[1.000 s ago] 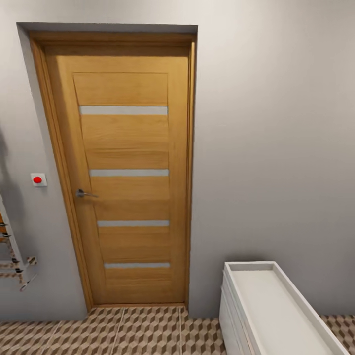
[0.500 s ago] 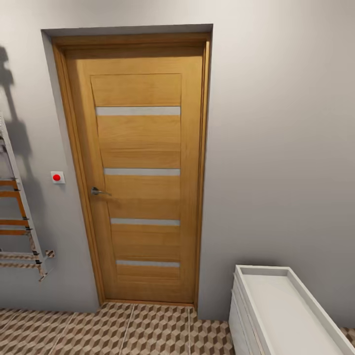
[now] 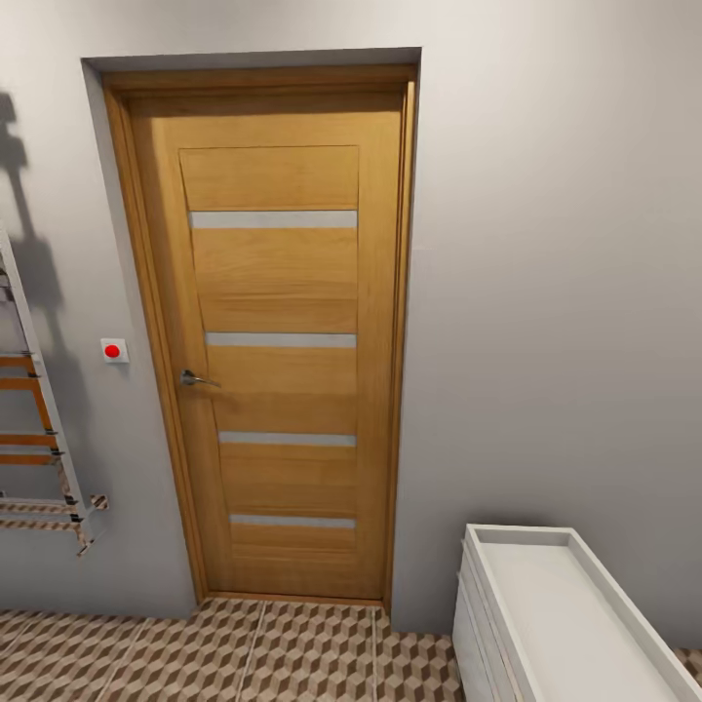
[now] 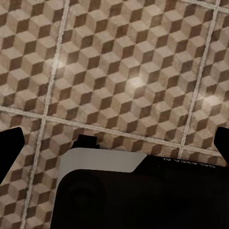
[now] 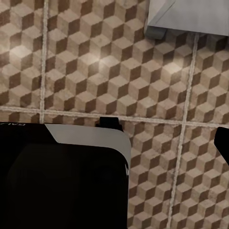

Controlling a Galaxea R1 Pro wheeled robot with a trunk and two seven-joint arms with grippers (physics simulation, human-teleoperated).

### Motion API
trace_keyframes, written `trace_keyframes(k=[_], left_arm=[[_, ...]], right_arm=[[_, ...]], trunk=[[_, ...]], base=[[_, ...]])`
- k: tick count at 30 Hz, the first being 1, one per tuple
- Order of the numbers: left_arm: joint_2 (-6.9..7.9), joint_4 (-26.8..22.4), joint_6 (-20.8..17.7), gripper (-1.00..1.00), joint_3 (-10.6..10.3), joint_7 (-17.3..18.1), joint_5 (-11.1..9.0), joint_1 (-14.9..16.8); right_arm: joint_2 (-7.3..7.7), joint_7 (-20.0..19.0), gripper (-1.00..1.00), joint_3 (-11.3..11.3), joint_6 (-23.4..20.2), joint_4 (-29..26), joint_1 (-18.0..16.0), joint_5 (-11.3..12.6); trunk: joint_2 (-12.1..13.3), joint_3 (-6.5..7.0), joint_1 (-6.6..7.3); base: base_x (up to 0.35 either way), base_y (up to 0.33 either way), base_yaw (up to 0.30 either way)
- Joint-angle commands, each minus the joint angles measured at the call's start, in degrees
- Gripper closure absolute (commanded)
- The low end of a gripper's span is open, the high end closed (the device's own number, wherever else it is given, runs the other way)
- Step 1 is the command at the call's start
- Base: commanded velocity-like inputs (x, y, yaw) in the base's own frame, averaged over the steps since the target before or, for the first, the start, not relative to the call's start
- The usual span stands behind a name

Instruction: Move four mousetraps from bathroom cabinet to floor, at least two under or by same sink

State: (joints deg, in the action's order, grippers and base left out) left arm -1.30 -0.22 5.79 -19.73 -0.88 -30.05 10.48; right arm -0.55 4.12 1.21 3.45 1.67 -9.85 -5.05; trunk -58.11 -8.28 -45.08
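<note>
None of the four small brown wooden mousetraps lay on the brown, beige and white cube-patterned bathroom floor [image 3: 292,653], so by my reading the fetching and placing all remained. Both wrist cameras looked down on bare tiles, and both grippers' jaws stood open and empty. Ahead stood a closed orange-brown wooden door [image 3: 278,341], a white box-shaped unit [image 3: 575,624] to its right and a wall-mounted towel rail [image 3: 34,439] to its left.
</note>
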Motion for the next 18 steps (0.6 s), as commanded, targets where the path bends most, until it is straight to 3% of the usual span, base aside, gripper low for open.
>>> trace_keyframes(k=[1,8,18], left_arm=[[-0.02,0.05,0.19,-1.0,-0.49,-0.09,-0.45,0.03],[-0.02,0.05,0.19,-1.0,-0.49,-0.09,-0.45,0.04],[-0.02,0.05,0.19,-1.0,-0.49,-0.09,-0.45,0.02]], right_arm=[[0.0,0.28,-1.0,0.14,0.29,0.18,-0.08,-0.54],[0.03,0.26,-1.0,0.15,0.34,0.18,-0.08,-0.58],[0.02,0.28,-1.0,0.12,0.41,0.18,-0.08,-0.61]], trunk=[[-0.06,-0.08,0.0],[-0.06,-0.08,0.0],[-0.06,-0.08,0.0]], base=[[0.0,0.0,0.002],[0.0,0.0,0.07],[0.0,0.0,0.228]])
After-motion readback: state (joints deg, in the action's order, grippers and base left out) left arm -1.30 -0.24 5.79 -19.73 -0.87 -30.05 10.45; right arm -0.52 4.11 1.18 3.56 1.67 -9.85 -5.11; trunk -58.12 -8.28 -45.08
